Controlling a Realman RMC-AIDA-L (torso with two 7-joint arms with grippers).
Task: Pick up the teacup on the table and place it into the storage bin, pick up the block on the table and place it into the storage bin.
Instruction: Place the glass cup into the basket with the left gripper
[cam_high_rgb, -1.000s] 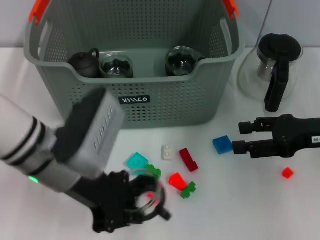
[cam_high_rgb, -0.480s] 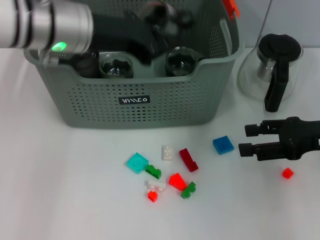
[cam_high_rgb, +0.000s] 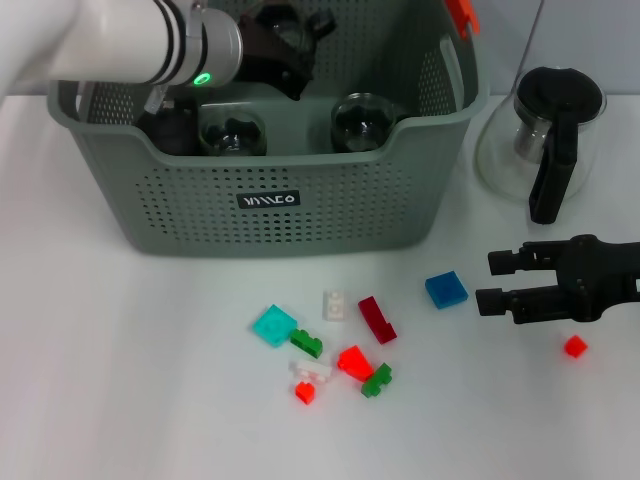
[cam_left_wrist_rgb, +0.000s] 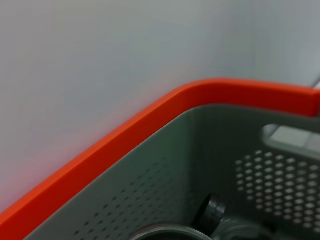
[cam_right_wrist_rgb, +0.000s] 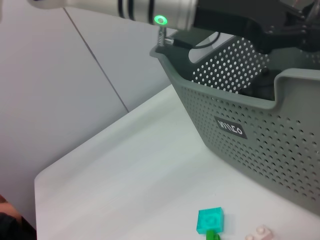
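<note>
End effector of the left arm (cam_high_rgb: 285, 40) is seen inside the large grey-green perforated plastic storage bin (cam_high_rgb: 300, 215), near its back wall, and appears clamped on a clear glass teacup (cam_high_rgb: 278, 32), though the grip is partly hidden and cannot be told for certain. Below and in front of it, two more glass cups (cam_high_rgb: 232, 133) (cam_high_rgb: 362, 122) and a dark round teapot (cam_high_rgb: 168, 128) already stand on the bin floor.

If the cup is released from this height, it could be knocked against the glassware beneath and be chipped or tipped; the free gap between the standing cups looks narrow.

The right end effector (cam_high_rgb: 492, 281) is held low over the white surface (cam_high_rgb: 120, 380) with its fingers apart, empty. Just beside its tips lies a blue square block (cam_high_rgb: 446, 289); a small red block (cam_high_rgb: 574, 346) lies behind it, toward the wrist. Farther off, a scatter of blocks is found: a dark red one (cam_high_rgb: 376, 319), a cyan one (cam_high_rgb: 273, 325), green, white and red pieces. A glass pot with a black lid and handle (cam_high_rgb: 548, 135) stands beside the bin, above the right arm, and could be brushed during a lift toward the bin.
</note>
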